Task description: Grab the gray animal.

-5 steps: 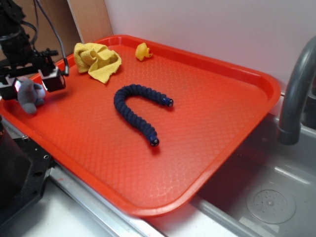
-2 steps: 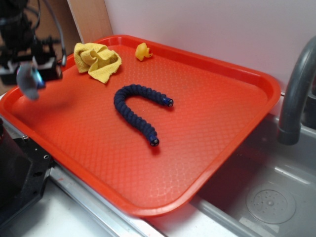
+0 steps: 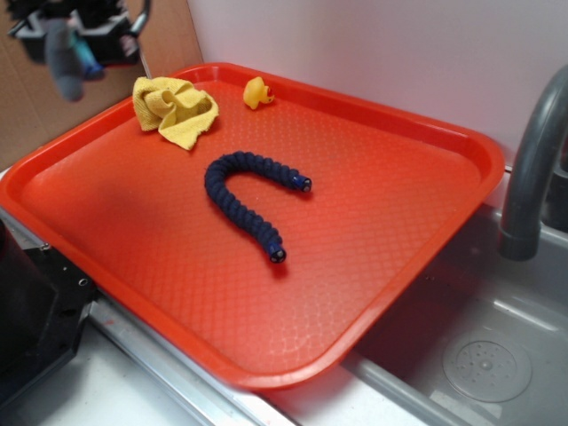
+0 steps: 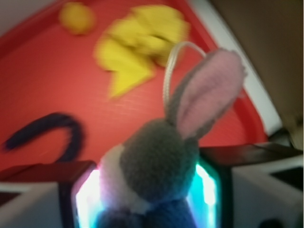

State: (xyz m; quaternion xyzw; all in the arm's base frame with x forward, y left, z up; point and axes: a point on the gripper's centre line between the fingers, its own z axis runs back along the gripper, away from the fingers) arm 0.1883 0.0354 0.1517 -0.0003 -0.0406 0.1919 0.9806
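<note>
I count one gray animal (image 4: 152, 166), one blue worm (image 3: 244, 195), one yellow cloth (image 3: 175, 108), one yellow duck (image 3: 256, 91) and one red tray (image 3: 382, 240). The animal hangs with its long axis vertical in the exterior view, off the tray, above its far-left corner. The gripper (image 3: 75, 40) is clenched on it, one finger on each flank, pink ear protruding beyond them.

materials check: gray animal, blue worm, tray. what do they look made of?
Gray animal: soft knit or plush fabric, going by its fuzzy matte surface and pale pink ear lining.
Blue worm: looks like braided yarn or rope; ribbed, twisted texture, matte, with small shiny bead-like ends.
Tray: likely molded plastic; orange-red, embossed diamond grid, slight sheen on the raised rim.
</note>
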